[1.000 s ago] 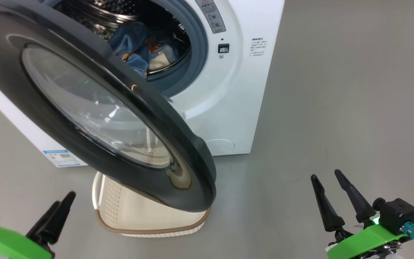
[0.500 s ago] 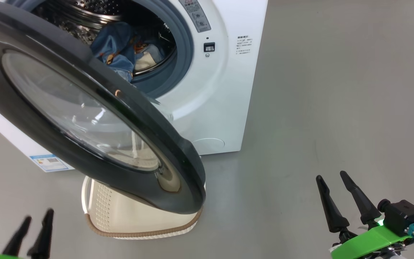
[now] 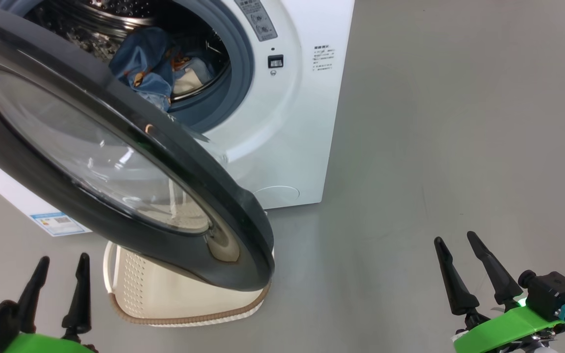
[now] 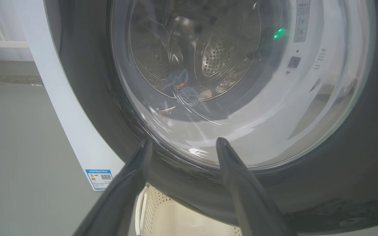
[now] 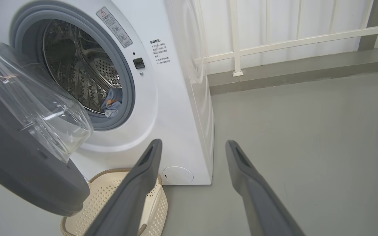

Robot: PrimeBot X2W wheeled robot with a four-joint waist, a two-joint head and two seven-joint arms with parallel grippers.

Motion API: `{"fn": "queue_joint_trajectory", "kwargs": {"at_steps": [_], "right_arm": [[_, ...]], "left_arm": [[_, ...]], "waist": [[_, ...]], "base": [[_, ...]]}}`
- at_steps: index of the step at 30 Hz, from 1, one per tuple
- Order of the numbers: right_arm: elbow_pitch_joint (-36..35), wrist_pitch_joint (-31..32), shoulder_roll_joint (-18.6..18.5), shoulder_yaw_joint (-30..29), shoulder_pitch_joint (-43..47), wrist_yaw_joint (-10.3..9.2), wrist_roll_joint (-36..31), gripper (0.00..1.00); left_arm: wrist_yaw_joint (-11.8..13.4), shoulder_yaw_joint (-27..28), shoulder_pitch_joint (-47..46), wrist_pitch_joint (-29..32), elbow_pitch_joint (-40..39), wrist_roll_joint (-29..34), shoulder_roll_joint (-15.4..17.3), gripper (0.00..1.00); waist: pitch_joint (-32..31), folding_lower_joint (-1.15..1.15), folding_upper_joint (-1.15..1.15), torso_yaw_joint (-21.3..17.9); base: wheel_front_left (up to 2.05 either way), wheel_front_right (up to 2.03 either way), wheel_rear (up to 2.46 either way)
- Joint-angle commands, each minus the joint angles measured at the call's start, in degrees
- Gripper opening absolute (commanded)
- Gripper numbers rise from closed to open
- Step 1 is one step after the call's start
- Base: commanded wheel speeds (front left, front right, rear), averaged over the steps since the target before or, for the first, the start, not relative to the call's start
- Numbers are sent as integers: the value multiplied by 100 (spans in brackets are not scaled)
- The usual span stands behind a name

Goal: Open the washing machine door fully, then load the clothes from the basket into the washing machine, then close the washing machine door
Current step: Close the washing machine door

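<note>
The washing machine stands with its door swung partly out over the basket. Blue clothes with cream parts lie inside the steel drum. What shows of the basket's inside is bare. My left gripper is open at the lower left, its fingertips close to the door's black rim and holding nothing. My right gripper is open over bare floor to the right of the machine.
A white railing runs along the wall behind the machine. Grey floor stretches wide to the right. A blue label sticker sits low on the machine's left side.
The camera has turned right, shifting the scene left. My left gripper dropped low, then rose and now stands upright nearer the door rim. The right gripper hardly moved.
</note>
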Motion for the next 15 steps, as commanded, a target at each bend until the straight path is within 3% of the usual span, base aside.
{"fn": "queue_joint_trajectory", "kwargs": {"at_steps": [1, 9, 15], "right_arm": [[-143, -28, -42, 86, -110, 9, -19, 100], [-127, -28, -15, 84, -103, 9, -12, 100], [-135, -28, -23, 83, -96, 9, -16, 100]], "left_arm": [[-15, 379, -1, -37, -188, 247, -13, 100], [-15, 681, 175, -38, -22, 594, -374, 100], [-15, 743, 160, -38, 20, 695, -447, 100]], "waist": [[-7, 0, 0, -13], [-36, 0, 0, -43], [-55, 0, 0, -15]], "base": [[0, 0, 0], [0, 0, 0], [0, 0, 0]]}}
